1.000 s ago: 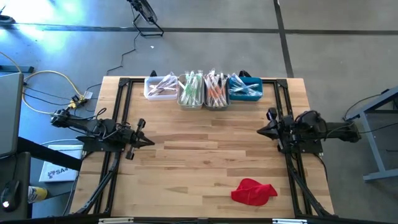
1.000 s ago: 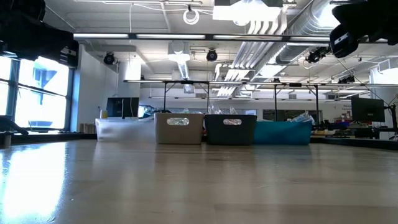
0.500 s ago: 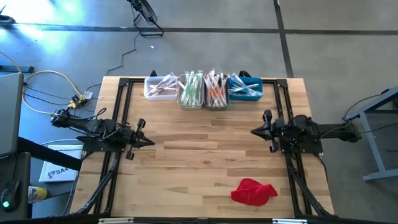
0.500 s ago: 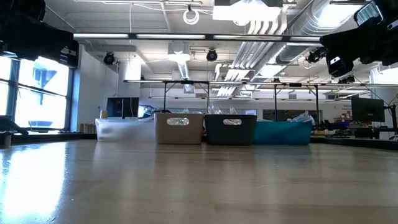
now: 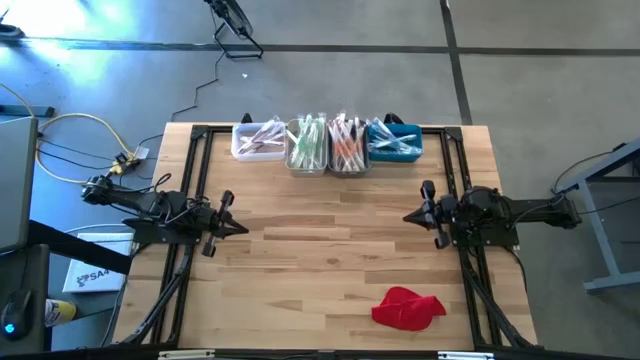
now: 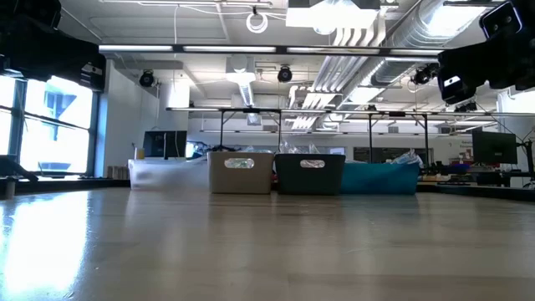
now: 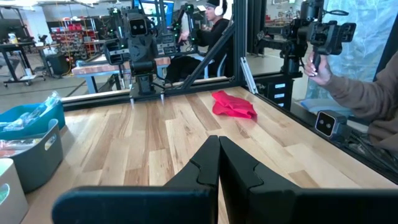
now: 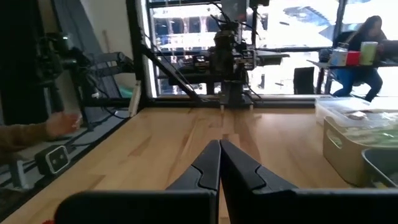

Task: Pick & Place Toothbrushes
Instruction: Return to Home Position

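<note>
Pale wooden worktop (image 5: pixel 320 260) is ringed by grey floor. Four bins (image 5: pixel 327 145) are lined up along its far edge, and the toothbrushes (image 5: pixel 348 150) are held inside them, apparently sorted by colour. A red cloth (image 5: pixel 408 307) lies near the front. Left pincer (image 5: pixel 243 228) and right pincer (image 5: pixel 406 215) are shown closed and empty, held above opposite sides.

You have free wood across the middle of the table (image 5: pixel 320 250), between the left gripper (image 5: pixel 241 228) and the right gripper (image 5: pixel 408 215), which sit well apart at opposite sides, fingers pressed together. Four bins (image 5: pixel 327 150) full of toothbrushes (image 5: pixel 308 143) block the far edge in a touching row. A red cloth (image 5: pixel 408 307) lies near the front on the right arm's side. Black frame rails (image 5: pixel 197 165) line both sides.
</note>
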Controlling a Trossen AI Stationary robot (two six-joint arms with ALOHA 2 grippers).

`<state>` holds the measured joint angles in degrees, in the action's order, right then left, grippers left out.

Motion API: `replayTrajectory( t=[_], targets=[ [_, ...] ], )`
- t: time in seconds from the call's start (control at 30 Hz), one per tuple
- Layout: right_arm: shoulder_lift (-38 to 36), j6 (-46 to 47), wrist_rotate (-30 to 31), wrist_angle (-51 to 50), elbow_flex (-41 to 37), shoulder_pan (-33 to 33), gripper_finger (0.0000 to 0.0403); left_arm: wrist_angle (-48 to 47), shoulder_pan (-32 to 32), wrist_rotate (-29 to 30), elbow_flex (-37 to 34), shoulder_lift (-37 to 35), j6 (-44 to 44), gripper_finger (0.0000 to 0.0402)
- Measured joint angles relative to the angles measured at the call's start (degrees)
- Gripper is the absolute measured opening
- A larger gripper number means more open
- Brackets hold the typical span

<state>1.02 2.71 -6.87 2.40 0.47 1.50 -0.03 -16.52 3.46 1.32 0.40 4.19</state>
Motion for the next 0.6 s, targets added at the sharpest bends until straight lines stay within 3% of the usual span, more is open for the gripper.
replayTrajectory(
  t=[0.2,0.6],
  targets=[
    [0.0,1.7,4.0,-0.7,0.0,0.0,0.0002,0.0,0.0,0.0,0.0,0.0,0.0,0.0000],
    [0.0,1.6,4.3,-0.3,-0.1,0.0,0.0002,0.0,0.0,0.0,0.0,0.0,0.0,0.0000]
  ],
)
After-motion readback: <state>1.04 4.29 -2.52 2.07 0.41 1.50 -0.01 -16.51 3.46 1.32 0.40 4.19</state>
